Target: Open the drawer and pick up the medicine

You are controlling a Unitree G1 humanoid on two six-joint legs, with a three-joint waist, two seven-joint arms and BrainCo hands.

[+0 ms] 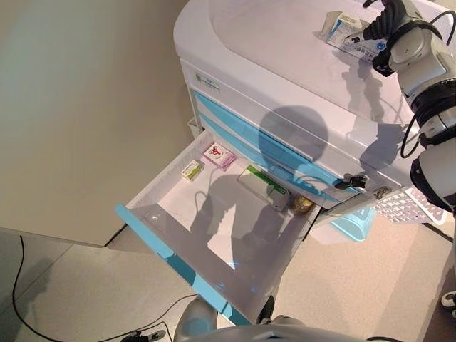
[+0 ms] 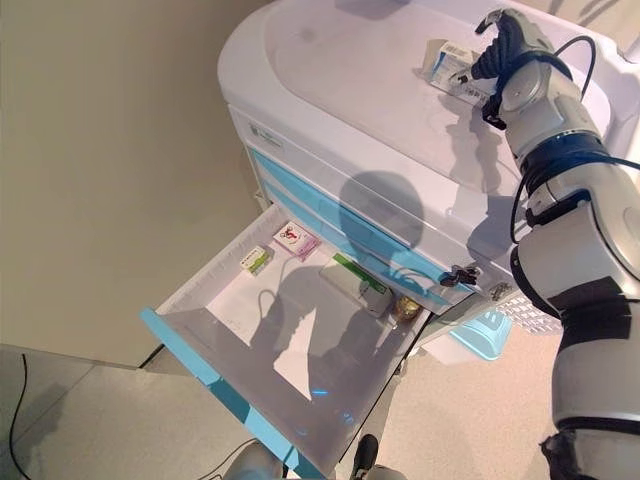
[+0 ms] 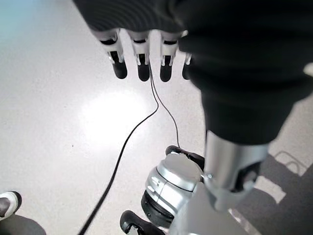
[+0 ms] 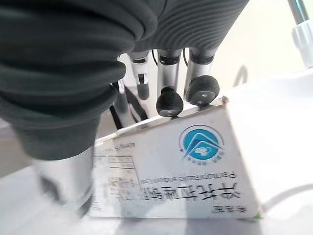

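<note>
Right hand (image 2: 505, 45) at upper right, fingers (image 4: 168, 100) curled on the medicine box (image 4: 176, 166) atop the cart (image 1: 271, 50), thumb visible. Drawer (image 1: 214, 214) open mid-frame, small boxes (image 1: 219, 155) inside. Left hand (image 3: 142, 54) over the floor, fingers straight, holding nothing.

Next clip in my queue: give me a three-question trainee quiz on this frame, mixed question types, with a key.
1. True or false: the bottom drawer of the medical cart is pulled open.
2. Where is the white medicine box? A) inside the drawer B) on the cart top, at the right hand C) on the floor
3. Fill in: the left hand hangs over the ____ with straight fingers, holding nothing.

Key: 1 true; 2 B; 3 floor. In the right wrist view the fingertips touch the box's upper edge.
</note>
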